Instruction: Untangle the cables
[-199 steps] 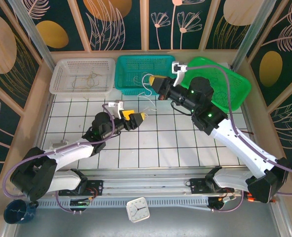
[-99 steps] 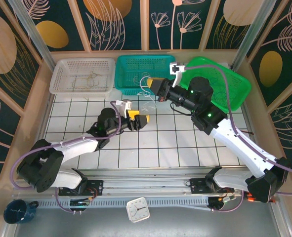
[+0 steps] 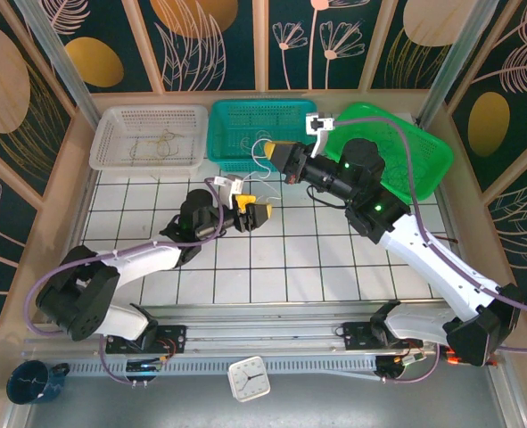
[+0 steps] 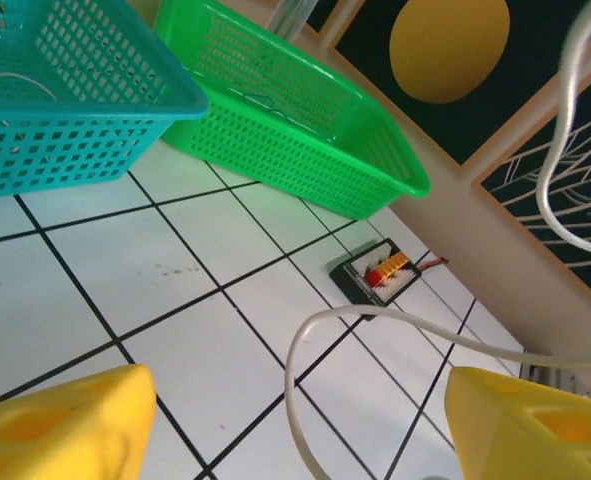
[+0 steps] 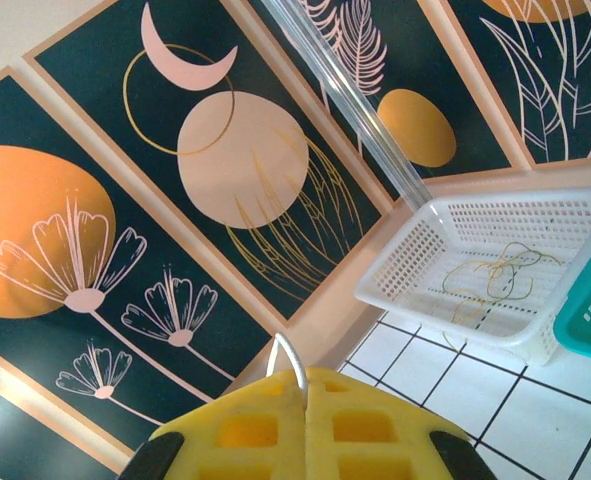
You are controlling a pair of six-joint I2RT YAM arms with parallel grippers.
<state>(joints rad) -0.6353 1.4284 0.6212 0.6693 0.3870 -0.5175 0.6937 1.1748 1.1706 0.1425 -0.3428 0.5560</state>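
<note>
My right gripper hangs above the table in front of the teal basket. It is shut on a whitish-grey cable, a small loop of which pokes out above the closed yellow pads. The cable dangles down toward my left gripper, which is low over the tiles. In the left wrist view that gripper is open, and a bend of the white cable hangs between its yellow fingers without touching either. Tan-yellow cables lie in the white basket.
A green basket stands at the back right, next to the teal one. A small black connector block lies on the tiles near the right wall. A clock and a dark mug sit below the near rail.
My left gripper has moved right and forward so that the hanging white cable sits between its fingers, which have narrowed a little. The right gripper has held still, shut on the cable.
</note>
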